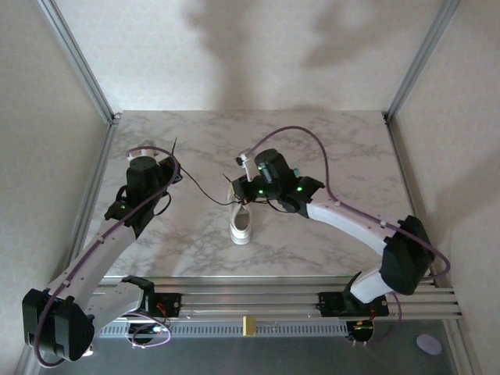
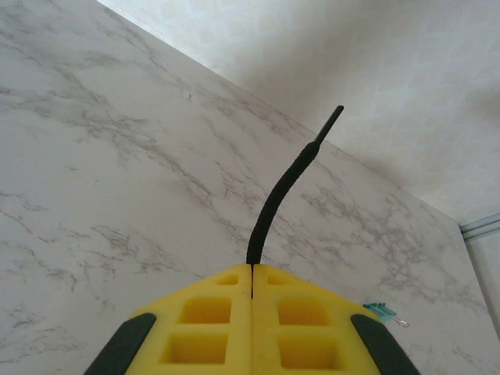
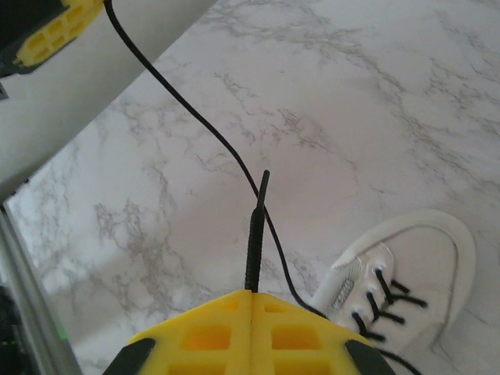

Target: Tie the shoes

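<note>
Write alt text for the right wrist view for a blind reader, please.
The right gripper, yellow jaws shut, pinches a black lace end sticking up. A second lace runs from the left gripper at top left down toward the white sneaker at lower right, on a marble table.

top: overhead, far | wrists: close, along jaws | shared: marble table

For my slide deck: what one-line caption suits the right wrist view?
Right pincer shut on a black lace end, white sneaker on the marble table.
</note>
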